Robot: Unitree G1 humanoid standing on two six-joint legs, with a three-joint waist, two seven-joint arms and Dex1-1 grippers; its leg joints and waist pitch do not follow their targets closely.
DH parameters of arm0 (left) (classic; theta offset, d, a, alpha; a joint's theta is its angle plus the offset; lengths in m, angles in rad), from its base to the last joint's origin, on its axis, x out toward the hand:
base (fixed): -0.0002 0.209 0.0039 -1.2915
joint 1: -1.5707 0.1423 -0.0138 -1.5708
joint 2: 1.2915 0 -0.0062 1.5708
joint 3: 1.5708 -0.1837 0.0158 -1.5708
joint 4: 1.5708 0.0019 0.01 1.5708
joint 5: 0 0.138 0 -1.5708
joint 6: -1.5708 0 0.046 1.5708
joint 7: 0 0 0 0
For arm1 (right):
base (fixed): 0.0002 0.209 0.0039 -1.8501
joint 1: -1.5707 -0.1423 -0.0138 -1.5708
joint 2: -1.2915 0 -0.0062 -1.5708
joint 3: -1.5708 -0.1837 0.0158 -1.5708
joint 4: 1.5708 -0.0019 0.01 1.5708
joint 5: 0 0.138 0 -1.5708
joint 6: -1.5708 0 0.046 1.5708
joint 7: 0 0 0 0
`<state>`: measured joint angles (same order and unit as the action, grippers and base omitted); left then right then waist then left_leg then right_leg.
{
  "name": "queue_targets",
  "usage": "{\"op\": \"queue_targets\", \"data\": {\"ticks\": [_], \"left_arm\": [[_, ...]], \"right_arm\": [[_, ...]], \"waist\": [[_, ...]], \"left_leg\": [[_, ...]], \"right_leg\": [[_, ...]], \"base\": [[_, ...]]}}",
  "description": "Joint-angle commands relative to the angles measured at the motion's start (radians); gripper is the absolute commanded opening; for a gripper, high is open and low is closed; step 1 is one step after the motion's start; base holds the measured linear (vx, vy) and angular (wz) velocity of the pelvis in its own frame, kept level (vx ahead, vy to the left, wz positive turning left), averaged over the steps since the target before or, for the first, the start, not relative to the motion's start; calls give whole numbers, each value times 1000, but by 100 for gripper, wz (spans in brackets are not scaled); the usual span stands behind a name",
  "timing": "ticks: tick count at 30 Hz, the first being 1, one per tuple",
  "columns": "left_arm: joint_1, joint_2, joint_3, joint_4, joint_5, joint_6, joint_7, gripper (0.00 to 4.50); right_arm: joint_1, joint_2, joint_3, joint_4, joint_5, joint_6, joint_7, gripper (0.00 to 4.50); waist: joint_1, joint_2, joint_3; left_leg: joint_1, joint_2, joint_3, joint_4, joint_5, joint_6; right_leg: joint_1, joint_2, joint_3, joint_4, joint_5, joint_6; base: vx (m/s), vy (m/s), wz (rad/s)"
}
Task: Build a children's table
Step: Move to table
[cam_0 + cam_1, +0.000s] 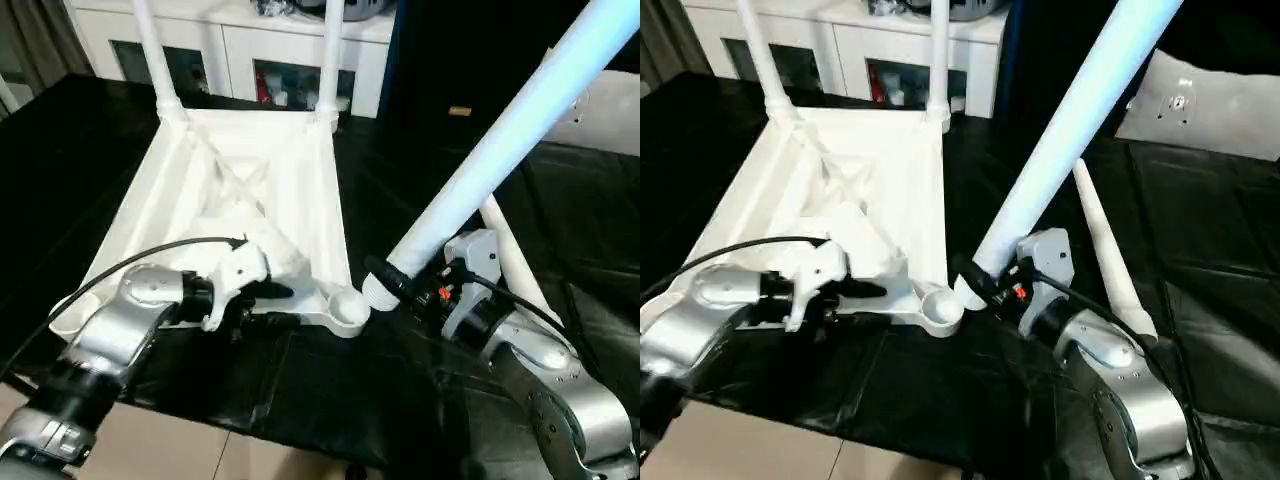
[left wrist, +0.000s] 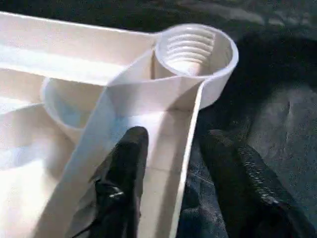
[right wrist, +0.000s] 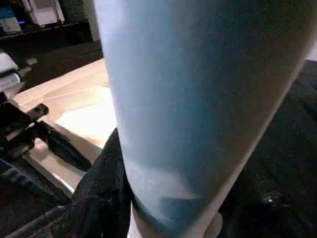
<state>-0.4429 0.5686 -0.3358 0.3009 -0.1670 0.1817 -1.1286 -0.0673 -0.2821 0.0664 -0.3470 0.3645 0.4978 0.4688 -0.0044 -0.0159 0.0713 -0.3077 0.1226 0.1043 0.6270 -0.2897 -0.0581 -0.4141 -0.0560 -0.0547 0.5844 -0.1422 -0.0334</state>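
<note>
white plastic table top [image 1: 250, 190] lies upside down on a dark mat [image 1: 330, 370], ribbed underside up, with two legs [image 1: 155, 60] already standing in the far corner sockets. the left gripper [image 2: 173, 183] straddles the near rim, one black finger [image 2: 124, 173] inside the wall and the other outside it, open around the rim and not yet pinching it. the right gripper [image 1: 400, 285] is clamped around the thick end of a third leg [image 1: 510, 130], which leans steeply up and away to the right, its end just beside the open threaded socket [image 1: 347, 305] at the near right corner but not yet in it. a fourth leg [image 1: 1105, 255] lies on the mat behind the right arm. likely failure: because the leg is tilted, not upright, it may enter the socket at an angle and cross the threads or jam. the long free end gives strong leverage, so a slip in the grasp could swing it. sideways push on the socket may also slide the top if the left gripper stays open.
</note>
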Motion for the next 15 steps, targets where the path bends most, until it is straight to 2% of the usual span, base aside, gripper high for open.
{"op": "queue_targets", "data": {"ticks": [1,2,3,5,7,9,10,15], "left_arm": [[-21,-3,-14,29,19,-26,-21,181],[-27,-6,-18,42,21,-32,-30,181],[-38,-8,-22,61,25,-43,-42,170],[-46,-10,-28,82,31,-58,-57,166],[-61,-10,-35,113,37,-75,-85,136],[-70,-14,-36,137,47,-94,-95,130],[-72,-17,-35,147,52,-103,-94,119],[-77,-29,-37,184,67,-130,-97,87]], "right_arm": [[11,-7,-6,-27,13,-4,12,189],[18,-8,-6,-32,13,-4,13,189],[20,-9,-6,-35,12,-3,13,189],[25,-10,-4,-36,11,-5,14,189],[27,-10,-2,-38,11,-4,12,189],[28,-9,0,-43,12,1,9,189],[29,-8,1,-43,12,1,7,189],[20,2,13,-40,17,20,5,189]], "waist": [[4,15,-70],[4,19,-66],[6,16,-65],[8,19,-61],[9,21,-60],[11,27,-57],[12,24,-59],[12,26,-61]], "left_leg": [[-32,68,-8,-74,121,70],[-32,66,-6,-75,94,64],[-31,67,-4,-76,69,59],[-29,70,-1,-80,27,50],[-30,73,4,-83,-5,37],[-28,76,9,-87,-43,23],[-30,77,9,-87,-40,19],[-36,79,8,-87,-17,15]], "right_leg": [[83,-86,57,-38,-130,-243],[80,-85,57,-45,-168,-236],[79,-83,57,-50,-201,-228],[75,-82,55,-58,-253,-218],[75,-83,53,-63,-297,-201],[71,-81,49,-69,-344,-182],[74,-81,48,-69,-342,-177],[77,-83,45,-64,-322,-175]], "base": [[0,0,0],[0,0,0],[0,0,0],[0,0,0],[0,0,0],[0,0,0],[0,0,0],[0,0,0]]}}
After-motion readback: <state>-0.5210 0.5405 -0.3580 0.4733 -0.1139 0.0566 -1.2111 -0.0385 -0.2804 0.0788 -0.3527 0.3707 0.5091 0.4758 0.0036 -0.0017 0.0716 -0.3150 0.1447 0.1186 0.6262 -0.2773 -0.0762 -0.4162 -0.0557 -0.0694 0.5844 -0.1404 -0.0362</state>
